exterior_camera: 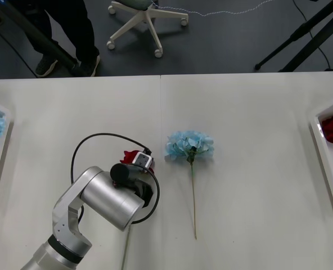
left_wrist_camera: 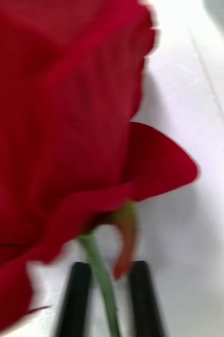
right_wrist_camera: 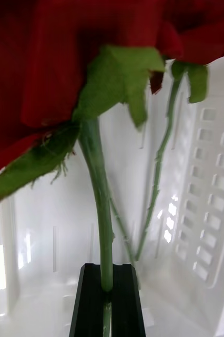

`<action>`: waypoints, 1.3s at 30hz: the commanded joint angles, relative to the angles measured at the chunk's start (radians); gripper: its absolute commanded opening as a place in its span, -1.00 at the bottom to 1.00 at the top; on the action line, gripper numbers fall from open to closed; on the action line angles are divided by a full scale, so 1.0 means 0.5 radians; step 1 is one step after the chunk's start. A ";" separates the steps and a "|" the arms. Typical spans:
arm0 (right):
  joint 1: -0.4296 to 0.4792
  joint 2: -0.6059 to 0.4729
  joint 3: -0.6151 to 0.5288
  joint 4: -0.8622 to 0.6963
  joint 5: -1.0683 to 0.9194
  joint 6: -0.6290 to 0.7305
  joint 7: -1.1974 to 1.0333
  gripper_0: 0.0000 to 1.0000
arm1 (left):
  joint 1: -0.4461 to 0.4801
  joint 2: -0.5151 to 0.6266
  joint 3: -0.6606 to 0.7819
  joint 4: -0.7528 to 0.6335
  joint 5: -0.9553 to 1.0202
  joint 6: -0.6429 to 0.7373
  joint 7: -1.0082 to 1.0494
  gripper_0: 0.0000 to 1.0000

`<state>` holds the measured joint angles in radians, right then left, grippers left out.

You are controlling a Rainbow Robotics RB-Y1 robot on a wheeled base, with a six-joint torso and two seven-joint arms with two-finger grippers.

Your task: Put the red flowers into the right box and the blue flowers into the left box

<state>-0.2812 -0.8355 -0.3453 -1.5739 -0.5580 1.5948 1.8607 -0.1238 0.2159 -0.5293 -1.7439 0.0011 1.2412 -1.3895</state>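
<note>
Two red flowers sit at the pincers, and the coming move turns on the red flower [exterior_camera: 131, 154] at the tip of the left pincer [left_wrist_camera: 109, 268]. It lies left of the middle of the bench [exterior_camera: 256, 185]. Its head points toward 12 o'clock and its green stem runs back toward 6 o'clock, straight down the slot between the two black fingers. So its long axis lies in line with the pincer, not across it. In the left wrist view the fingers stand narrowly parted, one on each side of the stem just below the head, with a sliver of bench showing beside the stem. We judge that they are not clamped on it. We cannot tell whether the head rests on the bench or hangs just above it.

From this flower the right box [exterior_camera: 322, 152] lies at 3 o'clock, well apart, at the bench's edge. Between them, near the red head, lies the blue flower [exterior_camera: 190, 145], with its head toward 12 o'clock and its stem toward 6. We reckon a carry to the right must pass over it, or else the flower must change arms, since the left arm [exterior_camera: 99, 197] is nearest the flower but far from its box.

The second red flower [right_wrist_camera: 64, 63] is held by its stem in the right pincer [right_wrist_camera: 107, 268], whose fingers are closed tight on it. It hangs above the right box with a further stem [right_wrist_camera: 156, 174] below it. The left box [exterior_camera: 2, 152] lies at 9 o'clock, at the opposite edge.
</note>
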 commanded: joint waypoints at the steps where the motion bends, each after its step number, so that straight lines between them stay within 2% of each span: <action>1: -0.060 -0.115 -0.070 0.077 0.064 -0.122 0.006 -1.00 | 0.005 -0.042 -0.040 0.043 -0.060 -0.019 0.282 -1.00; 12: -0.066 -0.112 0.028 0.335 0.162 -0.520 -0.003 -1.00 | 0.008 -0.042 -0.034 0.036 -0.103 -0.022 0.294 -1.00; 17: -0.066 -0.112 0.114 0.531 0.153 -0.766 -0.006 -1.00 | -0.013 -0.021 0.095 -0.142 0.213 0.030 0.285 -1.00; 25: -0.066 -0.105 0.157 0.614 0.131 -0.846 -0.006 -1.00 | -0.133 0.087 0.399 -0.448 0.875 0.398 0.266 -1.00; 26: -0.066 -0.108 0.157 0.614 0.128 -0.846 -0.006 -0.84 | -0.145 0.093 0.470 -0.497 0.992 0.451 0.260 -1.00; 27: -0.066 -0.108 0.157 0.614 0.125 -0.846 0.006 -0.51 | -0.151 0.099 0.546 -0.534 1.121 0.494 0.251 -1.00; 29: -0.066 -0.108 0.160 0.614 0.125 -0.843 -0.006 -0.09 | -0.167 0.102 0.687 -0.559 1.385 0.530 0.236 -1.00; 33: -0.082 -0.108 0.160 0.614 0.110 -0.839 0.009 0.53 | -0.197 0.102 0.994 -0.556 1.983 0.579 0.073 -1.00; 36: -0.094 -0.105 0.160 0.614 0.088 -0.836 0.021 0.80 | -0.200 0.102 1.135 -0.543 2.283 0.586 -0.096 -1.00; 39: -0.131 -0.108 0.157 0.614 0.054 -0.790 0.040 0.90 | -0.200 0.099 1.227 -0.543 2.538 0.582 -0.274 -1.00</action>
<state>-0.2986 -0.8378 -0.2762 -1.2545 -0.5147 1.1831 1.8630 -0.1904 0.2453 0.0577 -1.9885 1.2110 1.5286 -1.3339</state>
